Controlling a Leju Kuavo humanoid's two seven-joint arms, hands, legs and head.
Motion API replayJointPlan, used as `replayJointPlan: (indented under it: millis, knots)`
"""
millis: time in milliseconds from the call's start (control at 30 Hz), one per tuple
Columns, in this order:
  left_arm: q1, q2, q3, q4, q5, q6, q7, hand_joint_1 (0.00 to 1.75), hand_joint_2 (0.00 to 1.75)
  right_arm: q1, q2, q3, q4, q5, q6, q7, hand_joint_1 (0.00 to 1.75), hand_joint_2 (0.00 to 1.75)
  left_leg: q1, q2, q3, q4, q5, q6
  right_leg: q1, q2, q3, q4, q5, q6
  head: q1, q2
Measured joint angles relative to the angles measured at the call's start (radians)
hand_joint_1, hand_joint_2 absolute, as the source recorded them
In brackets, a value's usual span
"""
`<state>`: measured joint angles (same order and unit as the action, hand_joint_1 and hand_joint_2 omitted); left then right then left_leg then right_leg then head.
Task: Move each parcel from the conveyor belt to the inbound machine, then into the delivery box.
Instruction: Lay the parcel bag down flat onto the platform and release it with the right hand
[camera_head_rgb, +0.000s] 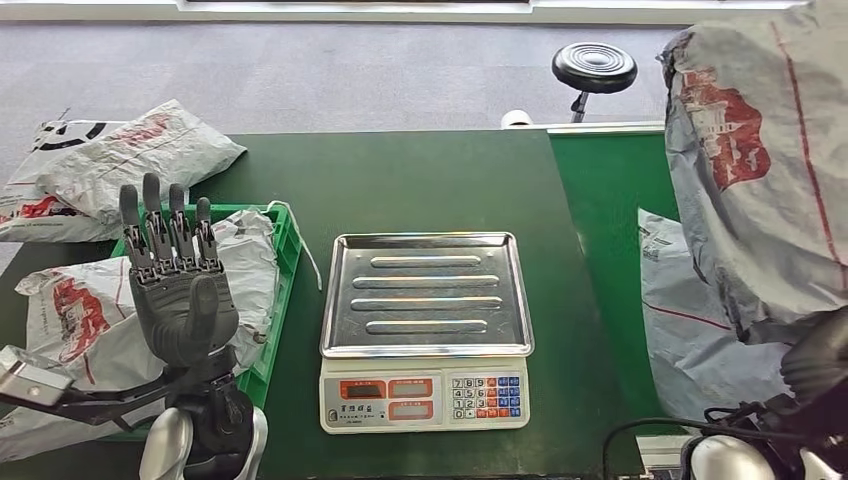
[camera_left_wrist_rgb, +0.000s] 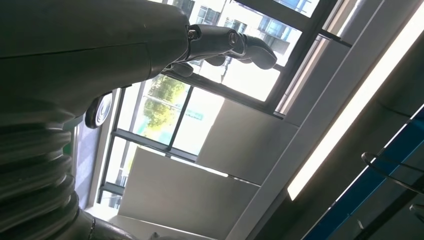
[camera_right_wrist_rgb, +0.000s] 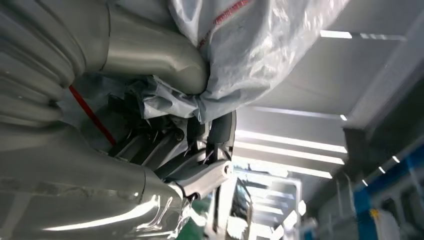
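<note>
Grey plastic mailer bags are pretty much everywhere here. The right robot hand (camera_head_rgb: 815, 365) is clamped on a big grey parcel (camera_head_rgb: 760, 170) with red print, holding it up off the belt at the far right, close to the camera so it blocks a good chunk of that side. In the right wrist view the crumpled film of the parcel (camera_right_wrist_rgb: 250, 55) is bunched against the thumb and the darker fingers (camera_right_wrist_rgb: 165, 140) are wrapped into it. Another parcel (camera_head_rgb: 690, 330) lies on the green conveyor belt (camera_head_rgb: 605, 200) right below it.

The scale (camera_head_rgb: 426, 330), the inbound machine with its ribbed steel tray and keypad, sits in the middle of the dark green surface (camera_head_rgb: 420, 180), nothing on the tray. Left of it is the green delivery box (camera_head_rgb: 285, 250) with a bagged parcel (camera_head_rgb: 245, 260) already inside, and more bags (camera_head_rgb: 110, 165) piled on the far left and near left around it.

The left robot hand (camera_head_rgb: 180, 290) is raised upright over the near edge of the box, fingers straight and apart, holding nothing. A black stool (camera_head_rgb: 594, 68) stands on the grey floor beyond the surface.
</note>
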<state>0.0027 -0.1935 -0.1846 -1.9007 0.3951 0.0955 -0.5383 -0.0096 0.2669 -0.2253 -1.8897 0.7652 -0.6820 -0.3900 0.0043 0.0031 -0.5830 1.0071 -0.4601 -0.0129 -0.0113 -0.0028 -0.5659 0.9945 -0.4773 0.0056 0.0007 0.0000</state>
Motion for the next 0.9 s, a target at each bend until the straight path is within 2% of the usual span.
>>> replayJointPlan:
  millis: [100,300,433,667,900]
  knots:
    - [-0.013,0.003,-0.007,0.011,0.011,-0.004,-0.002,0.0,1.75,-0.044,-0.017,0.116,0.062,0.002,0.079,0.057,1.75,1.75,0.0,0.001,0.0,0.0,0.0,0.0,0.0,0.001,-0.001,0.001,0.0,0.0,0.0,0.0]
    - [-0.045,0.008,-0.028,0.051,0.027,-0.023,-0.019,0.0,1.75,-0.165,-0.04,0.408,0.18,-0.117,0.336,0.071,1.75,1.75,0.0,0.0,0.0,0.0,0.003,-0.002,0.001,0.0,-0.002,0.003,0.001,-0.001,0.0,0.0]
    - [-0.061,0.009,-0.032,0.073,0.033,-0.025,-0.027,0.0,1.75,-0.222,-0.043,0.559,0.218,-0.16,0.408,0.082,1.75,1.75,0.001,-0.001,0.0,0.0,0.003,-0.002,0.001,0.0,-0.003,0.003,0.0,-0.002,-0.001,0.0]
    - [-0.073,0.011,-0.032,0.09,0.033,-0.025,-0.03,0.0,1.75,-0.264,-0.055,0.666,0.246,-0.17,0.452,0.091,1.75,1.75,0.001,-0.001,-0.002,0.0,0.002,-0.002,0.0,0.0,-0.003,0.002,0.0,-0.002,0.0,0.0]
    - [-0.076,0.012,-0.032,0.094,0.033,-0.025,-0.03,0.0,1.75,-0.279,-0.06,0.709,0.267,-0.18,0.478,0.092,1.75,1.75,0.001,-0.001,-0.002,0.0,0.002,-0.002,0.001,-0.001,-0.003,0.002,0.0,-0.002,0.0,0.0]
